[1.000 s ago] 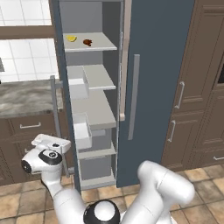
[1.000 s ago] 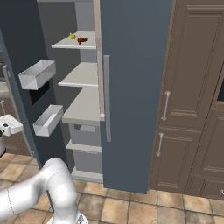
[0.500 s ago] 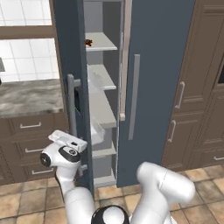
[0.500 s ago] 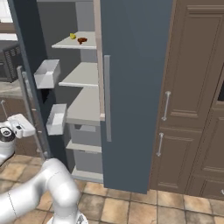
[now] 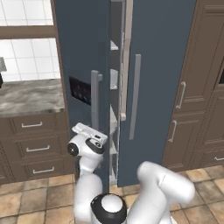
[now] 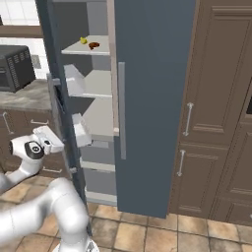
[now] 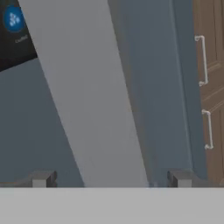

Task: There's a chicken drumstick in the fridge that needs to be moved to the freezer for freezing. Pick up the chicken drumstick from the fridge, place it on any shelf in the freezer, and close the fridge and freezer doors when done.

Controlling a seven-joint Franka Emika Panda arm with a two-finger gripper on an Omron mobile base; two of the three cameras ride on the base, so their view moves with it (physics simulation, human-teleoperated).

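White arm, dark joints.
Fat rounded glossy links, black round joint caps, and a flat white block at the wrist.

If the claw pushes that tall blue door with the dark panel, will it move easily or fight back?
The freezer door will probably swing smoothly, since it hangs ajar beside the shut fridge door. It looks stiff, being a tall flat slab. White door bins inside may add some weight.
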